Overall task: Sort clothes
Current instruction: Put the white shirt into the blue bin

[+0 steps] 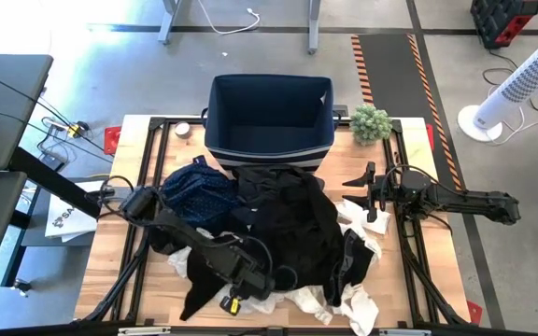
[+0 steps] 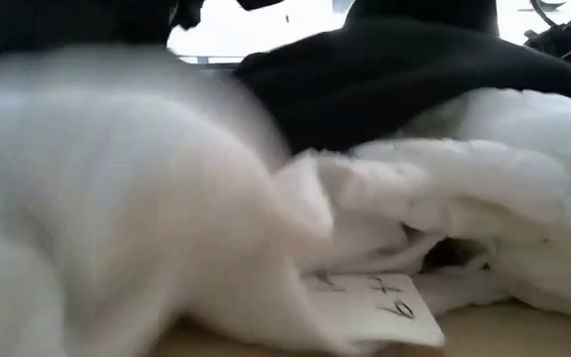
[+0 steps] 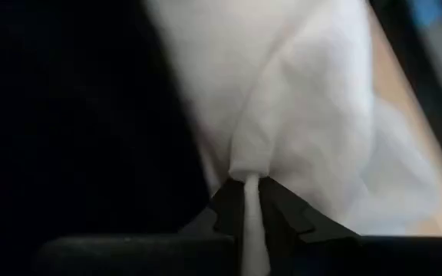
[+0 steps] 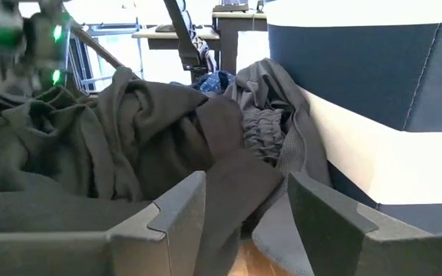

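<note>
A grey concrete floor with an orange-and-black hazard strip surrounds the wooden bench, and a white tower fan stands off to 1 side. A dark blue fabric bin sits at the bench's far edge beside a small green plant. The clothes lie heaped mid-bench just in front of the bin: black garments on top, a navy dotted one beside them, white shirts at the near edge. The left gripper is low at the heap's near side, jaws pinching white fabric. The right gripper waits beside the heap, jaws spread.
</note>
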Tool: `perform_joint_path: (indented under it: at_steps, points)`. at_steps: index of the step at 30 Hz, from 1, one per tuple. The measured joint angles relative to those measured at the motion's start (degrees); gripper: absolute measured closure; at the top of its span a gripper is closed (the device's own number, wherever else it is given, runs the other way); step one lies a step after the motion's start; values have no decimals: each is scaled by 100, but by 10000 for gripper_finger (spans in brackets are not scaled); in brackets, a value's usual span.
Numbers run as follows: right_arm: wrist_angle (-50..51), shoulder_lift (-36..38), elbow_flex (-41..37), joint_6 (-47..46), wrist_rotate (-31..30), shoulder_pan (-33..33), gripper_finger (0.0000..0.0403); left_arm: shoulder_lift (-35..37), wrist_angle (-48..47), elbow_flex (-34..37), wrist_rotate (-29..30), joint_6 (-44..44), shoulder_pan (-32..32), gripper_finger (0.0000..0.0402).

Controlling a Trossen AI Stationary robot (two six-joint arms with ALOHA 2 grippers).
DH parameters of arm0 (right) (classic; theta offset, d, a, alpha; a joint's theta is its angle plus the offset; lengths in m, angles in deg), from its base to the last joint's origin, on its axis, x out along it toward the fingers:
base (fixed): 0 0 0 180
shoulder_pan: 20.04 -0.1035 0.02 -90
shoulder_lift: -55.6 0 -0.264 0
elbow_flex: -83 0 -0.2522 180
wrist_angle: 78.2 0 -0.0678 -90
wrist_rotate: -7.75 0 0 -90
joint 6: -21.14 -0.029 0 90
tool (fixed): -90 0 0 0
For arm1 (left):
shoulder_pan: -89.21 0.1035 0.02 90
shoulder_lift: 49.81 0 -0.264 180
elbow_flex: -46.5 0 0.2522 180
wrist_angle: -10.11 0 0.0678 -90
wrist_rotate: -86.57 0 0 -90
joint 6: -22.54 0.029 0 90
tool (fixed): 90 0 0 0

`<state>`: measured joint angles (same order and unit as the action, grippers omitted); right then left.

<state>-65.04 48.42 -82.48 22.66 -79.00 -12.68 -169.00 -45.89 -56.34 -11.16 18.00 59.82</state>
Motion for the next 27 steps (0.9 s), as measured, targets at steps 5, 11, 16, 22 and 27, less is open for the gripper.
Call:
perform_joint_path:
  at_steps: [5, 11, 16, 22, 27]
  points:
    - [2, 0, 0, 0, 0, -2, 219, 913, -437, -347, -77, -1111, 438, 392]
    - [1, 0, 0, 0, 0, -1, 219, 2312, -330, -967, 790, -2074, 983, 392]
    - [0, 0, 0, 0, 0, -1, 219, 3314, -4, -1539, 2300, -2105, 1311, 394]
    - [0, 0, 0, 1, 1, -1, 219, 4122, 2125, -1951, 3669, -760, 1633, 394]
    - [1, 2, 0, 0, 0, -2, 219, 4242, 4689, -2069, 3831, 1321, 2120, 395]
